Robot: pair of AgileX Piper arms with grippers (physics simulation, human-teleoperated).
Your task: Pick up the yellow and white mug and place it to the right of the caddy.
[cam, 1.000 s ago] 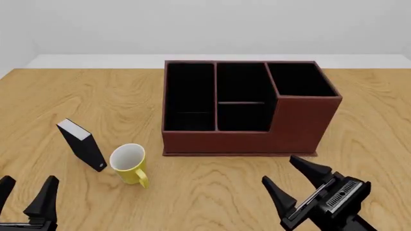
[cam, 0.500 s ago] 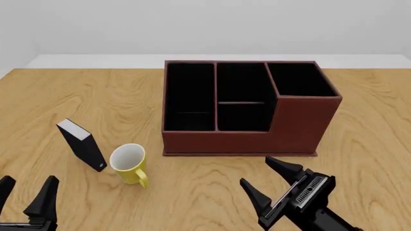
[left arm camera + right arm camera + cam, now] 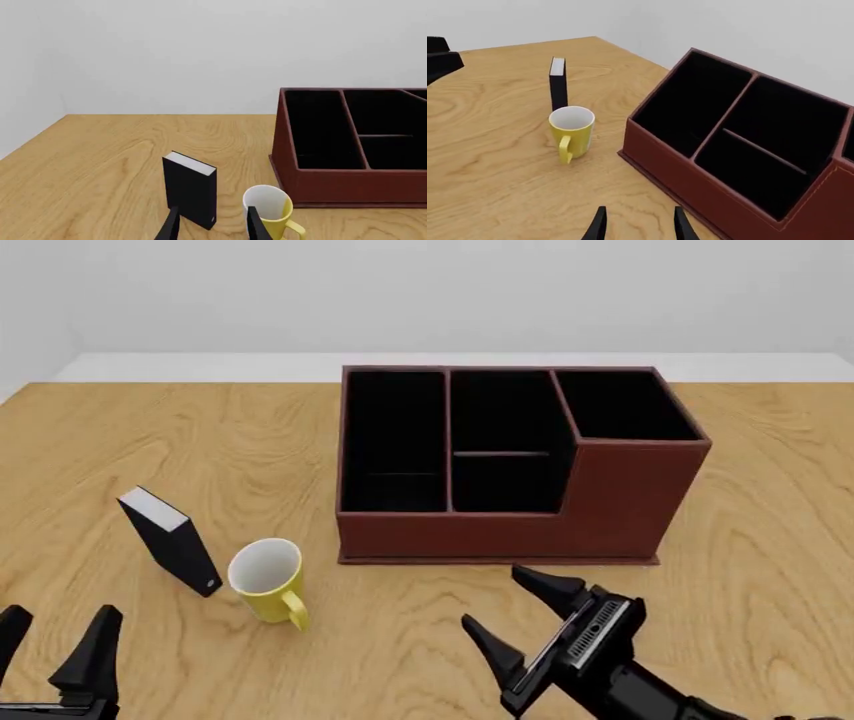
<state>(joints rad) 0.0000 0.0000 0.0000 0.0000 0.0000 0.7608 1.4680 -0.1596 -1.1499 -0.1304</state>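
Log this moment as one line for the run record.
phase: approach | right tool: open, empty, short of small yellow ceramic mug | left tool: open, empty | mug: upright on table, left of reddish-brown leather-look caddy

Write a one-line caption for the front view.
Open right gripper nears the upright yellow mug beside the brown caddy.

The yellow and white mug (image 3: pixel 270 581) is yellow outside, handle included, with a white rim and inside; the caddy (image 3: pixel 627 502) is reddish-brown with black-lined compartments; the book-like box (image 3: pixel 171 540) is black with one white edge; the table (image 3: pixel 160 450) shows a light tan wood grain; both grippers, left gripper (image 3: pixel 54 652) and right gripper (image 3: pixel 523 625), are black; the wall behind is pale grey.
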